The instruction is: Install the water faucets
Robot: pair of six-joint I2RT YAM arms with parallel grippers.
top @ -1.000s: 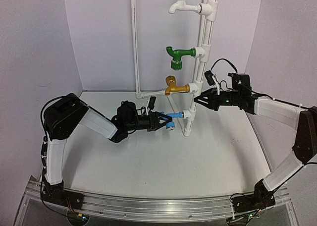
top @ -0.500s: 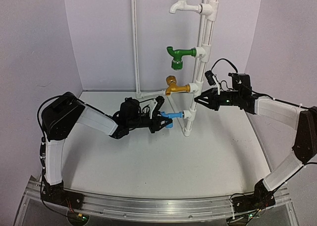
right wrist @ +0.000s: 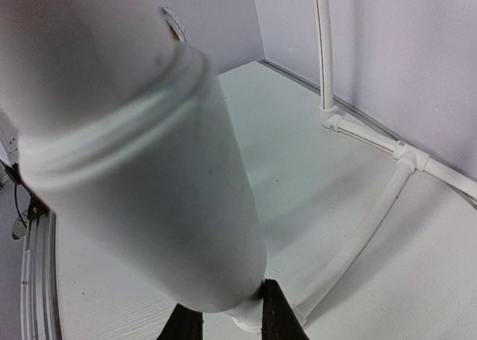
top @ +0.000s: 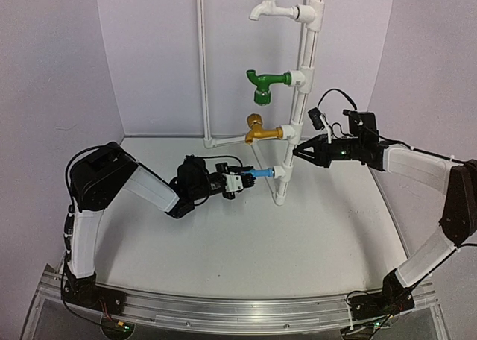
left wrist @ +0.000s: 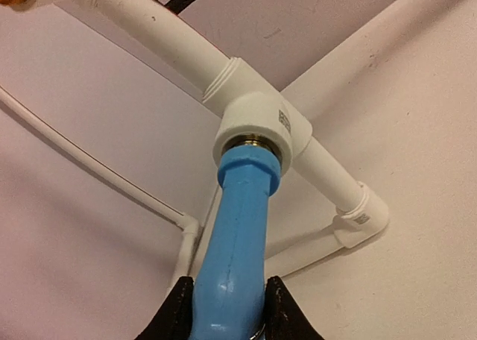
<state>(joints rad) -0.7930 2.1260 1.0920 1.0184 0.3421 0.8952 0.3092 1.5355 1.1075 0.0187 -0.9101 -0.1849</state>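
The small sky-blue water faucet [top: 261, 174] [left wrist: 242, 228] sticks out sideways from the lowest white tee fitting [left wrist: 257, 127] of the upright pipe [top: 287, 161], its collar against the fitting's mouth. My left gripper [top: 242, 177] [left wrist: 227, 310] is shut on the faucet's body, one black finger on each side. On the far side of the pipe, my right gripper [top: 298, 151] [right wrist: 223, 310] is shut on the upright pipe [right wrist: 134, 168], just below the gold tap. The faucet's spout end is hidden behind the left fingers.
Higher on the same pipe sit a gold tap [top: 261, 129], a green tap [top: 267, 83] and a white tap [top: 272, 10]. A thin second pipe [top: 203, 64] rises at the back, joined by a low crosspiece [top: 223, 141]. Pale walls close in the table on three sides.
My left wrist has rolled around the blue faucet while gripping it. The pipe with its taps has leaned slightly to the left. The right arm has stayed on the pipe.
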